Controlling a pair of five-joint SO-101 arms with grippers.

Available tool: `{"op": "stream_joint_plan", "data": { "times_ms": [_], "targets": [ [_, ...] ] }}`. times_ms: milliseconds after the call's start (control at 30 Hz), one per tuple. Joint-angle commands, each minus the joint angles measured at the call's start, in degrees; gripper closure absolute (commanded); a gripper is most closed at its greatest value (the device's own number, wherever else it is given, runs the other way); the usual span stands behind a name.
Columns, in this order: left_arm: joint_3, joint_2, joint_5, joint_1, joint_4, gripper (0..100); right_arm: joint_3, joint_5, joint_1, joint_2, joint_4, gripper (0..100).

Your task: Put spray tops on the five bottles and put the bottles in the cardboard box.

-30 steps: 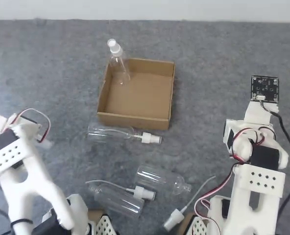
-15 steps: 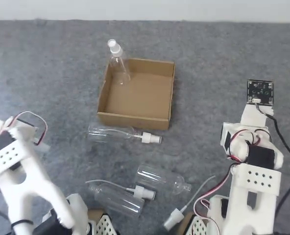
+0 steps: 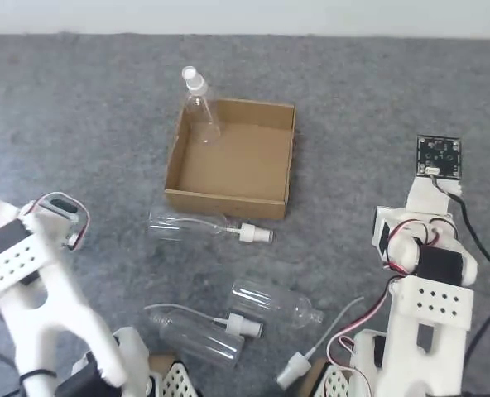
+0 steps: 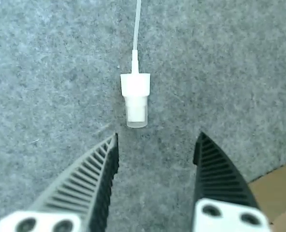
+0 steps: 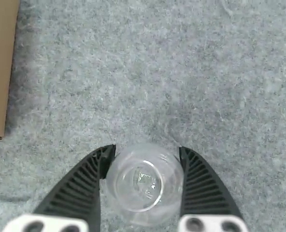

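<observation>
My left gripper (image 4: 157,140) is open just above the grey carpet, with a loose white spray top (image 4: 135,99) lying ahead of its fingertips, tube pointing away. My right gripper (image 5: 147,150) is shut on a clear topless bottle (image 5: 143,182), seen end-on between the fingers. The cardboard box (image 3: 271,201) sits mid-table, and a capped bottle (image 3: 197,103) stands in its far left corner. Another capped bottle (image 3: 197,225) lies in front of the box. Nearer me lie two topless bottles (image 3: 274,302), one with a loose spray top lying over it. Another loose spray top (image 3: 297,365) lies by the right arm's base.
The left arm (image 3: 30,265) stands at the table's left, the right arm (image 3: 427,265) at its right. A box corner (image 4: 278,193) shows beside the left gripper, and a box wall (image 5: 0,67) lies beyond the right gripper. Grey carpet covers the table.
The left arm's wrist has shifted a little and now covers the spray top that showed beside it. The right arm lowered slightly a second ago, then stayed still.
</observation>
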Motion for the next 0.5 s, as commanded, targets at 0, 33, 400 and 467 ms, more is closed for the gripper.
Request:
{"op": "stream_joint_plan", "data": {
  "times_ms": [0, 33, 400, 467],
  "targets": [
    [-1.98, -2.37, -0.26, 0.09, 0.7, 76, -0.53, 0.18, -0.04, -1.71, -1.01, 91.8],
    [-2.68, -2.37, -0.35, 0.09, 1.67, 76, -0.53, 0.18, -0.04, -1.71, -1.01, 91.8],
    [-15.34, -2.02, -12.4, -4.13, 11.16, 76, 2.81, 0.18, -0.22, -1.71, -4.44, 91.7],
    [-17.01, -1.93, -16.97, -4.22, 10.9, 76, 2.81, 0.18, -0.31, -1.71, -4.26, 91.7]
  ]
}}
